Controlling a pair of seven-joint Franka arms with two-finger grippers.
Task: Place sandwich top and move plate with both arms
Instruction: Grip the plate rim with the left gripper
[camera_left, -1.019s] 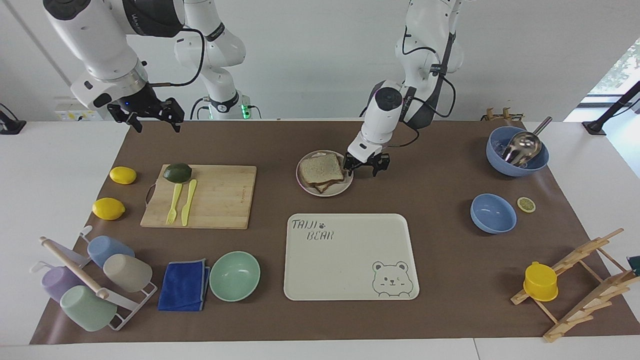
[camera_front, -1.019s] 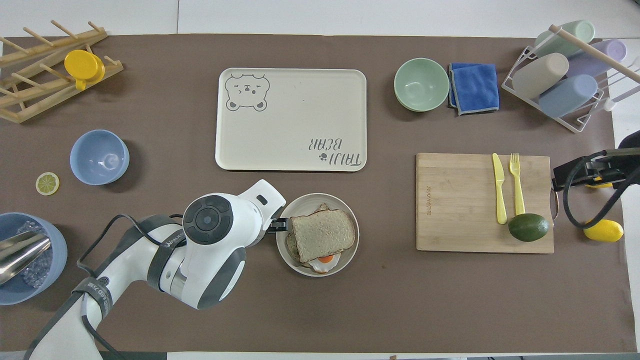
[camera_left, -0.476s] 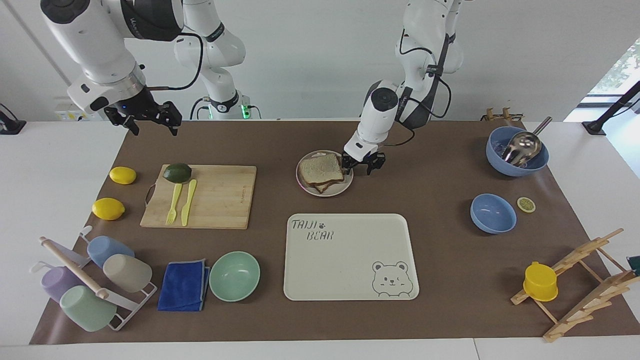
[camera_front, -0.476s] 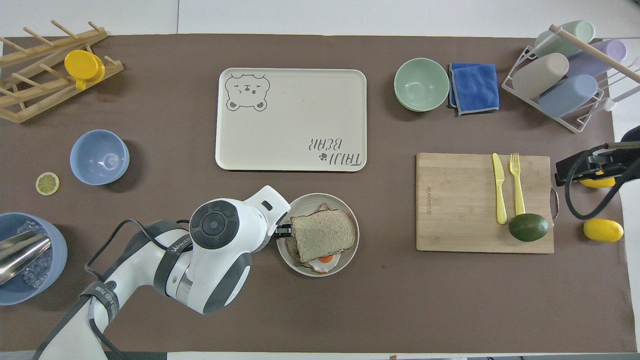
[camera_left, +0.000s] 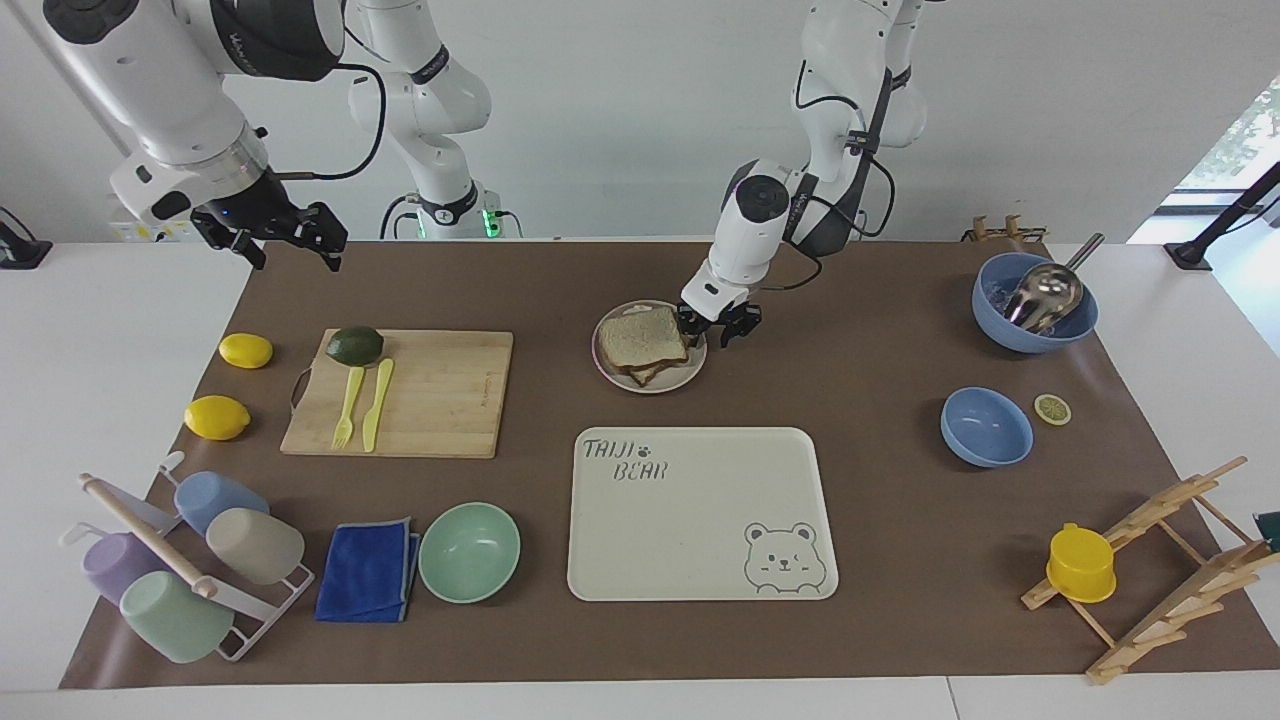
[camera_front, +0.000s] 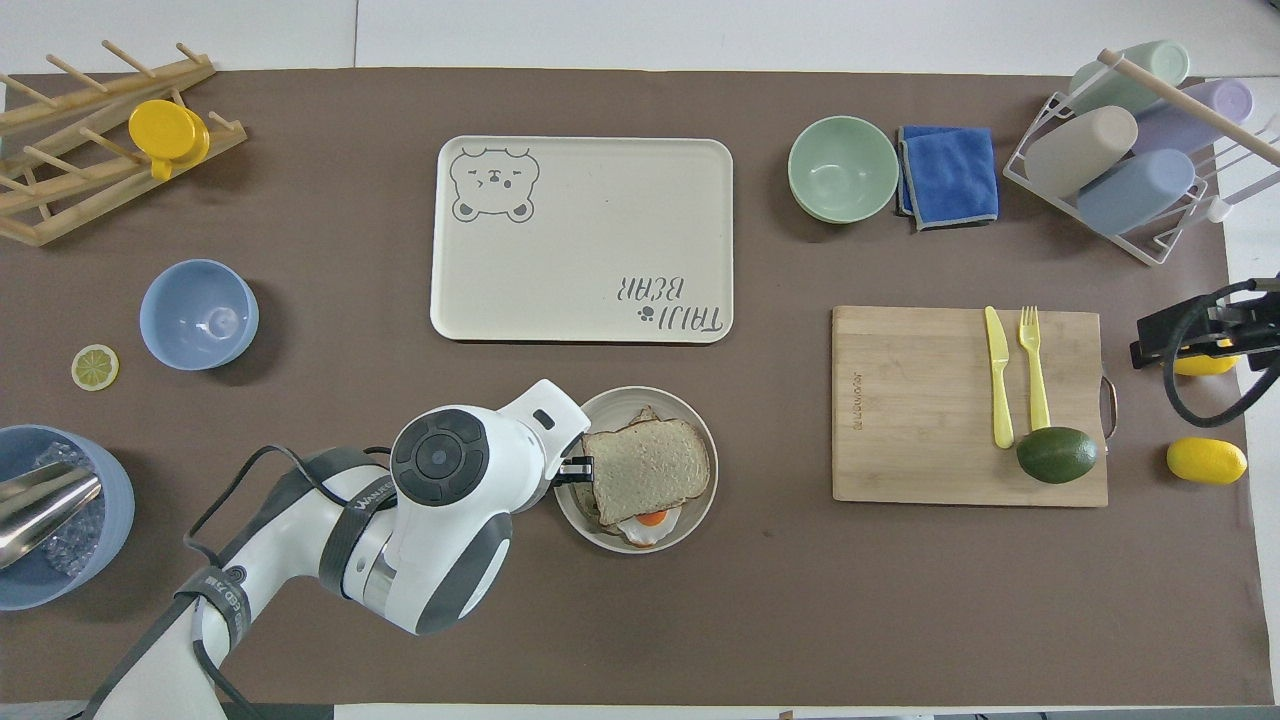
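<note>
Left gripper (camera_left: 714, 331) stands at the plate (camera_left: 678, 381) rim beside the sandwich top (camera_left: 640, 338); I cannot tell its opening. Right gripper (camera_left: 272, 240) is wide, holding nothing.

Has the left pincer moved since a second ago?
Yes. The left pincer has shifted toward the plate, now at the rim on the left arm's side.

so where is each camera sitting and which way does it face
Facing view: high across the table, looking at both robots; both arms are cut off by the top edge, the left hand at the plate, the right hand raised.
Overhead view: above the robots' end, looking down and forward; mostly the left arm shows.
Both share the plate, sandwich top and tray, turned half around.
</note>
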